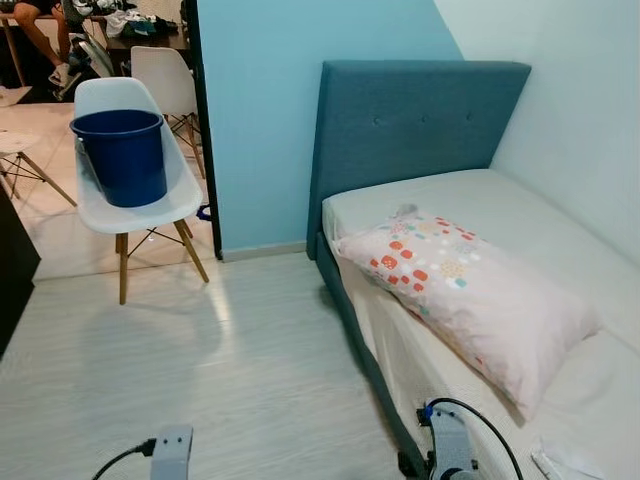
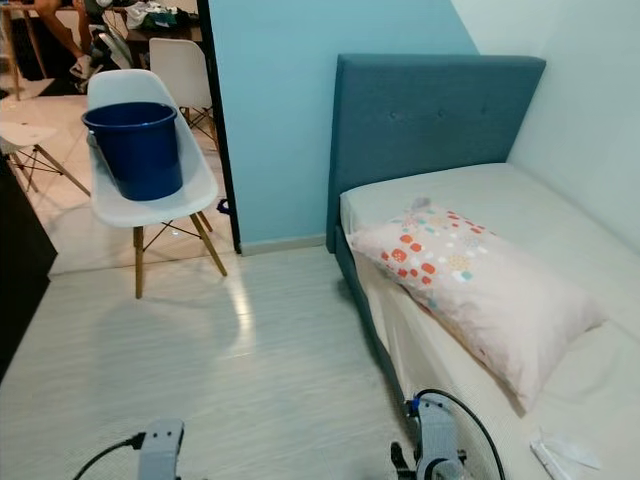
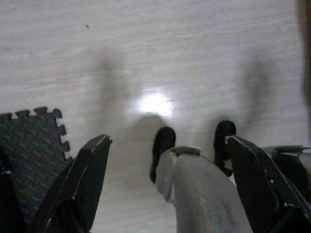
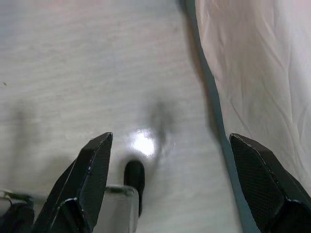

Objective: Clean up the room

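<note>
A pink pillow (image 1: 470,290) with red and orange patches lies askew on the bed (image 1: 560,210), one corner hanging over the mattress edge. A dark blue bucket (image 1: 122,155) stands on the seat of a white chair (image 1: 185,200) at the far left of the floor. My left gripper (image 3: 167,140) hangs open above the pale wood floor, nothing between its fingers. My right gripper (image 4: 170,137) is also open and empty, hanging over the floor beside the bed's side. Both silver wrists show low in the eye views, left (image 1: 170,445) and right (image 1: 450,440).
A teal headboard (image 1: 410,120) backs the bed against a blue wall. A crumpled white item (image 1: 560,462) lies on the mattress near me. A dark foam mat (image 3: 34,141) lies by my left foot. Dark furniture (image 1: 12,270) stands at left. More chairs (image 1: 165,75) and a seated person's legs (image 1: 40,30) are beyond.
</note>
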Controlling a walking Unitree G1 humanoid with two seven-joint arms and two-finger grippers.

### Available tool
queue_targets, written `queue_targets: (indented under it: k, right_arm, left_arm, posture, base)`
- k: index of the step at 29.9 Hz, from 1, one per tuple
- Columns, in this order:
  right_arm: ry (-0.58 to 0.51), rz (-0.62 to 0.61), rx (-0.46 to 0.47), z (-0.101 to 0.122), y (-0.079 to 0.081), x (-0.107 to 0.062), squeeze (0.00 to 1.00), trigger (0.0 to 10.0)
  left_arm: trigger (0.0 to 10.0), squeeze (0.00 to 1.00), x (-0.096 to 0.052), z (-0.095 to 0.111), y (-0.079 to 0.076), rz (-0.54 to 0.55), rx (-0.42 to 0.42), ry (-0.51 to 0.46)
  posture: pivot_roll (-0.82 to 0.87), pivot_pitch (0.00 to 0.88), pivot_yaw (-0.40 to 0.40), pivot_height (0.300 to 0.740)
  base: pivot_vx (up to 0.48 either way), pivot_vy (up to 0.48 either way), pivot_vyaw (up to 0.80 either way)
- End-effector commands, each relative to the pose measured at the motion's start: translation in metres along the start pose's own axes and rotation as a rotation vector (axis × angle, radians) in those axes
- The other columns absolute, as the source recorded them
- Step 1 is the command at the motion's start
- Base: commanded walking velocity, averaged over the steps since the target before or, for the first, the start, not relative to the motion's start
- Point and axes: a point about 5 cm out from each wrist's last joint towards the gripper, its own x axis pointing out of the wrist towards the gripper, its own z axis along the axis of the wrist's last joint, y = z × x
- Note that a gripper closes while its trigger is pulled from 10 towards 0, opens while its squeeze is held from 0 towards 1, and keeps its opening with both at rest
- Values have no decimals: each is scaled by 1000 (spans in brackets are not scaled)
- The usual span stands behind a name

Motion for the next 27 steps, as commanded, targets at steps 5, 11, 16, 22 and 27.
queue_targets:
  k: [5,11,16,22,27]
  right_arm:
    - [-158,-11,43,9,-4,-4,0,10000]
    - [-324,42,8,12,-2,-15,0,10000]
    - [-466,92,-19,22,3,-31,0,10000]
    - [-561,146,-25,37,12,-39,0,10000]
    - [-571,162,-20,39,14,-39,0,10000]
  left_arm:
    - [10000,0,0,18,-3,-26,66,-135]
    - [10000,0,-14,64,3,-58,47,-474]
    - [10000,0,-46,89,8,-40,56,-722]
    - [10000,0,-66,96,9,7,72,-799]
    - [10000,0,-77,95,2,-10,85,-829]
  posture:
    - [-24,0,-54,740]
    - [-10,28,-63,740]
    - [-18,10,-63,740]
    - [-7,24,-63,740]
    - [1,15,-62,740]
  base:
    - [0,0,0]
    - [0,0,0]
    - [0,0,0]
    - [0,0,0]
    - [0,0,0]
